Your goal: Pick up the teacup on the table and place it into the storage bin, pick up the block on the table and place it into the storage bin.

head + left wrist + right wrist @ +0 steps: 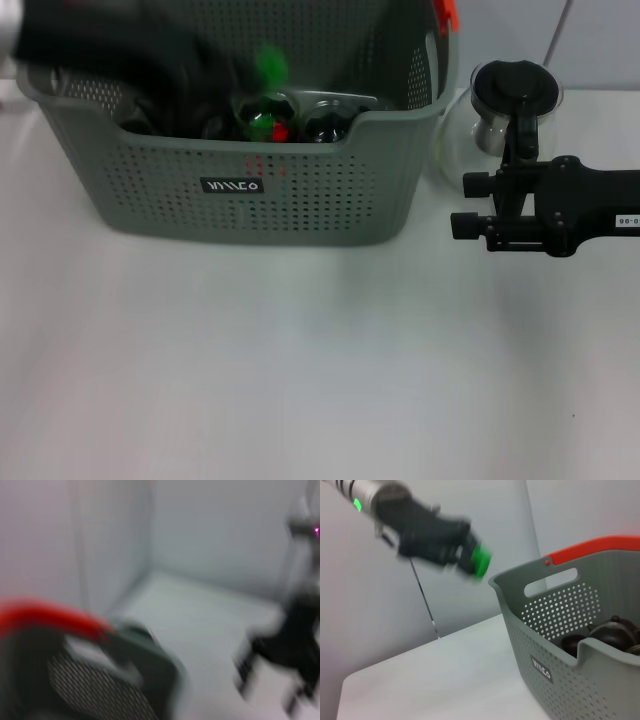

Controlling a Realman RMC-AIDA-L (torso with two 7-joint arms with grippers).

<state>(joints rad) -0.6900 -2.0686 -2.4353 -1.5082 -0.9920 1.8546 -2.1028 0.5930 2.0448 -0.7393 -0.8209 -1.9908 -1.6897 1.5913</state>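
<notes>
You've got a glass pot (505, 115) with black lid and handle, standing upright on the white counter (300, 360), pale wall behind.

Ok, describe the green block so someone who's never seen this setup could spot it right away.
Find the big grey-green storage bin on the white table. Above its open top, the left gripper holds the green block. It is the only bright green thing held in the air; some other items lie inside the bin.

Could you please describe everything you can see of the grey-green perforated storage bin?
The grey-green perforated plastic storage bin stands upright on the white table. It has cut-out handles, an orange-red rim clip and a small black logo label. Dark items and a red-green piece lie inside; the blurred left gripper carries a green object above it.
</notes>
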